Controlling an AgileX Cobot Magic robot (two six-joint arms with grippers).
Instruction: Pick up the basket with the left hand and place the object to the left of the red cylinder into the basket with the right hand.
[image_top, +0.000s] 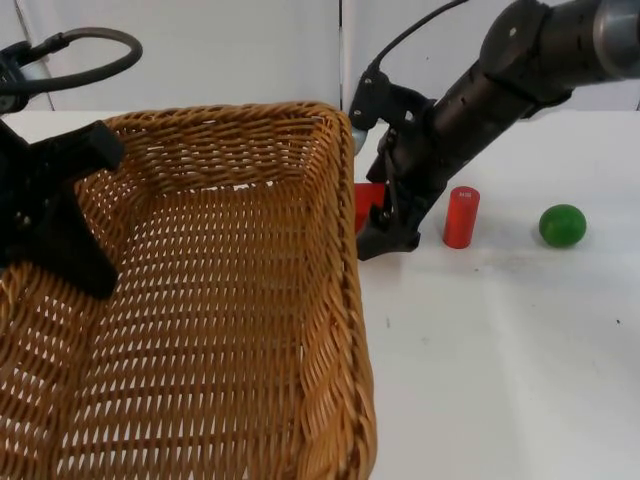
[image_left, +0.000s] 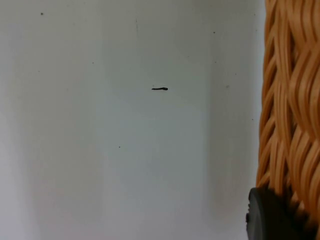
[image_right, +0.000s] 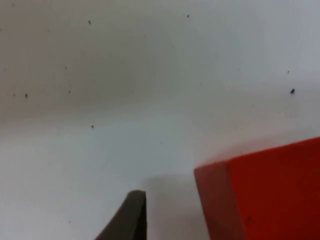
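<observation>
The left gripper (image_top: 40, 215) was at the basket's (image_top: 250, 300) left rim, and the basket was raised close to the top camera, its wicker wall taking up most of the picture's left half. In the left wrist view a black fingertip (image_left: 272, 215) pressed against the woven rim (image_left: 292, 110), so the gripper was clamped on the basket above the white table (image_left: 125, 125).

The right gripper (image_top: 385, 235) was down at the table just beside the red block (image_top: 366, 205) (partly hidden behind the basket's right wall). The right wrist view showed one dark fingertip (image_right: 127, 217) next to the block (image_right: 265, 195) without touching it; whether the fingers were apart or together could not be told.

The red cylinder (image_top: 461, 216) stood upright just right of that gripper, and a green ball (image_top: 562, 225) lay farther right, well apart.
</observation>
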